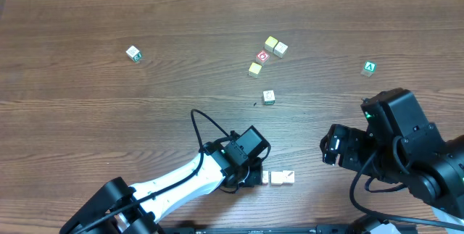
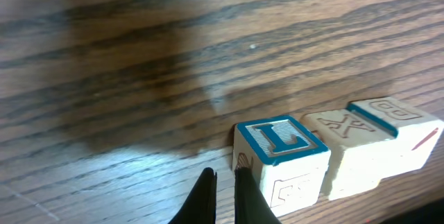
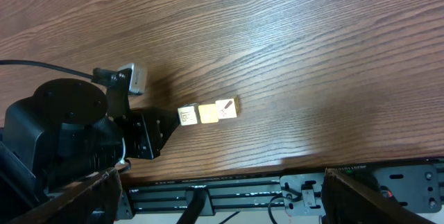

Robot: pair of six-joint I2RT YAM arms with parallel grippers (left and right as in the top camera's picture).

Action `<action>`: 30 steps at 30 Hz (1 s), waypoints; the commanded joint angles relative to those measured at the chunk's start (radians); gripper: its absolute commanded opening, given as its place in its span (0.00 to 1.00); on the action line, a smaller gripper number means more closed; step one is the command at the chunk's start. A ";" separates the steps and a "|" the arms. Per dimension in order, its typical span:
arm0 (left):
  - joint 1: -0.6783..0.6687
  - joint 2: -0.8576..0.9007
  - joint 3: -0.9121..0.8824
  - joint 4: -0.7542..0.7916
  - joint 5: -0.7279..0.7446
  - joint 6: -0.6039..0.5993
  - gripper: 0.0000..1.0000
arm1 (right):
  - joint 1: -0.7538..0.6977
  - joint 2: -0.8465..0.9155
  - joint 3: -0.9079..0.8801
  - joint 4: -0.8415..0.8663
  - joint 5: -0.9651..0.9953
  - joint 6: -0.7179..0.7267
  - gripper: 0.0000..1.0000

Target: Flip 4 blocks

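- Left tool [image 2: 223, 182], pinched closed and empty, sits just beside the pale wooden cube with a blue "L" [image 2: 281, 148], lower centre.
- Right tool [image 1: 330, 147] hangs wide open, empty.
- Likely step: tipping this cube; next, a sideways nudge.

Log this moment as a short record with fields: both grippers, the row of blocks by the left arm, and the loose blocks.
left gripper: shut, empty, tips at the side of the L block; contact unclear
right gripper: open, empty, right of the row
row: L block, X block, end block, side by side, small gap between L and X
lone block: alone, mid-table
cluster: four blocks close together, far centre, including the red-ring block
green A block: far right
far-left block: alone
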 commanded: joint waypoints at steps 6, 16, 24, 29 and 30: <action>0.005 0.010 -0.002 0.015 0.021 0.019 0.04 | -0.002 -0.010 0.024 0.002 -0.006 -0.005 0.93; 0.005 0.075 -0.002 0.073 0.047 0.018 0.04 | -0.002 -0.010 0.024 0.002 -0.005 -0.009 0.93; 0.007 0.098 -0.001 0.074 0.052 0.000 0.04 | -0.002 -0.010 0.024 0.002 -0.009 -0.028 0.93; 0.007 0.039 0.027 -0.039 -0.049 0.000 0.04 | -0.002 -0.010 0.024 0.002 -0.009 -0.029 0.93; 0.007 0.014 0.042 -0.090 -0.092 0.000 0.04 | -0.002 -0.010 0.024 0.002 -0.009 -0.031 0.93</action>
